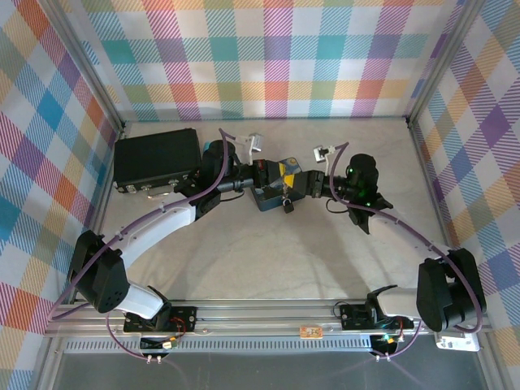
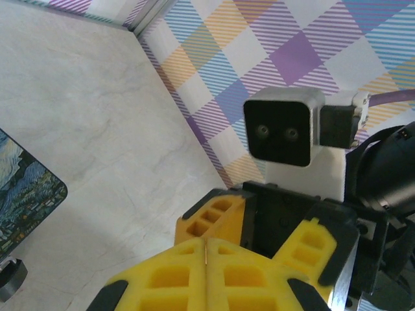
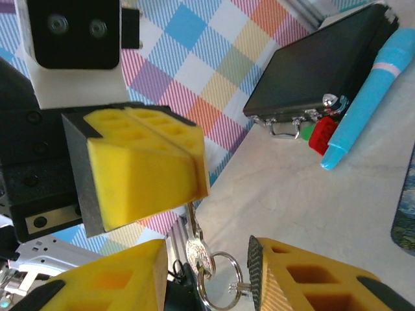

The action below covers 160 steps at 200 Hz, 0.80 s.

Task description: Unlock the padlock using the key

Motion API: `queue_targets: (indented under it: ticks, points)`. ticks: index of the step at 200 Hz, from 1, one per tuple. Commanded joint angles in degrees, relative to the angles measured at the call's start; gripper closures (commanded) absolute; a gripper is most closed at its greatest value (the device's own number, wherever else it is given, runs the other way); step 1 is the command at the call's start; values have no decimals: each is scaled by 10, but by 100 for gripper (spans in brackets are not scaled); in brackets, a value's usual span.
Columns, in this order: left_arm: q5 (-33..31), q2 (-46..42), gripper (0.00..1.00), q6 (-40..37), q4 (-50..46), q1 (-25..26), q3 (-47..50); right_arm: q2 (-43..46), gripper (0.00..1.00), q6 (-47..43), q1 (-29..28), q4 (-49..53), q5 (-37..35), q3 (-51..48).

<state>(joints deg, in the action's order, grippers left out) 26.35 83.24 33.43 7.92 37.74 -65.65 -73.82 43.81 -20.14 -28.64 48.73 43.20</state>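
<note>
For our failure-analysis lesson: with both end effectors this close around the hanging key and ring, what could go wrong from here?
1. The left end effector seems to pinch the key only by its thin end, so a nudge could pull it free.
2. The right end effector, fingers apart around the ring, may clamp the ring instead of the key.
3. The two end effectors nearly touch; a small drift risks a collision.

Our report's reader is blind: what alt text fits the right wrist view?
The left gripper, yellow fingers shut, pinches a small grey metal key on a ring, between the right gripper's open yellow fingers. Behind lie a black case and a light-blue cylinder.
</note>
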Motion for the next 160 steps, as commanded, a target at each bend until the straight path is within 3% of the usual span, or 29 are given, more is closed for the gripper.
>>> queue_targets:
  ticks: [1, 20, 62, 82, 86, 103, 115, 130, 160]
  points:
    - [8, -11, 100, 4, 31, -1, 6, -7, 63, 8, -7, -33, 12, -12]
    - [10, -9, 100, 10, 38, 0, 8, -11, 69, 11, -7, -39, 11, -15]
    - [12, -7, 100, 24, 49, 0, 11, -17, 100, -4, -7, -29, 5, -9]
    - [3, -12, 100, 31, 48, 0, 15, -15, 100, -35, -7, 5, 2, 1]
    - [-2, -15, 93, 32, 45, -1, 16, -13, 100, -45, -7, 18, 2, 4]
    - [-35, -33, 39, 31, 27, -3, 21, -4, 100, -102, -6, 90, -5, 25]
    - [-56, -48, 17, 32, 18, -8, 29, 2, 100, -147, -6, 150, -12, 42]
    - [-58, -59, 6, 43, 14, -23, 37, 7, 100, -202, -6, 222, -18, 69]
    - [-13, -60, 7, 56, 26, -39, 46, 4, 100, -276, -7, 320, -24, 114]
